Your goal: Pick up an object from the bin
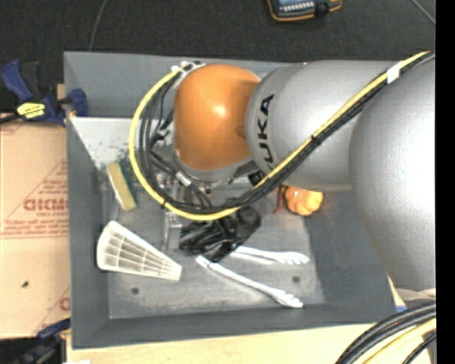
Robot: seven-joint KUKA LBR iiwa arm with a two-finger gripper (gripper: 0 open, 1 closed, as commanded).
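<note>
Looking down into a grey metal bin (212, 298): gripper (174, 220) low near the bin's middle, tucked under the orange cover (212, 116) on the arm (326, 127) and a loop of yellow cable (140, 139), mostly hidden. Cannot tell whether open or closed. Nothing visibly in its grasp, so, judging by this, pick not yet made: grasp and lift both left to do. Closest to the gripper, just below it and perhaps touching, a crumpled black thing (216, 235), shape hard to make out; probably the handiest candidate, though no telling for certain. Just below that, white plastic tongs (250, 268) lying flat, tips pointing toward the lower right. To the lower left, near but apart, a white ribbed fan-shaped piece (133, 255) flat on the floor. Up and to the left, a yellow-and-green sponge (123, 184) near the left wall. To the right, partly under the arm, a small orange-yellow thing (303, 201), kind unclear. In the way: mainly the arm's own bulk, covering the upper and right part of the bin; also the tongs, close against the black thing and liable to be caught along with it.
</note>
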